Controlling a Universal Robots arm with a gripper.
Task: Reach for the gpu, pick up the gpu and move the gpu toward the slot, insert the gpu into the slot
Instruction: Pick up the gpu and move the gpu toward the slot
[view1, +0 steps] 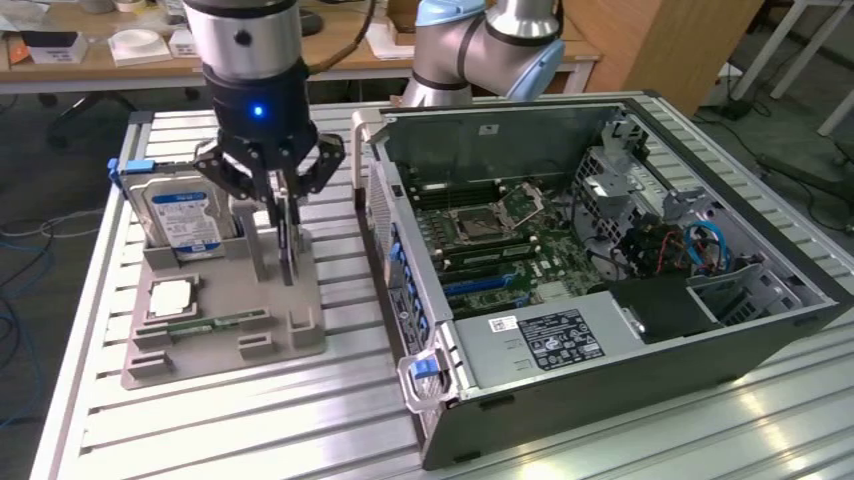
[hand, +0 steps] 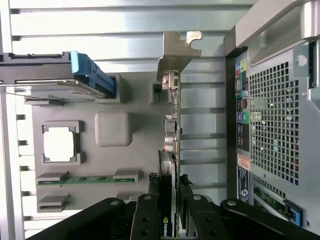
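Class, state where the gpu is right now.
On the exterior view's left, the gpu hangs on edge above the grey holder, clamped by the gripper, beside the hard drive.

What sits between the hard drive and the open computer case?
In the exterior view, the gpu hangs on edge above the grey holder between the hard drive and the computer case, with the claw gripping its top.

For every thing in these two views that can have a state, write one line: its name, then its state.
gripper: shut on the gpu
gpu: held upright on edge above the grey holder
hard drive: standing upright in the grey holder
memory stick: lying flat in the grey holder
computer case: side panel off, inside exposed
slot: empty
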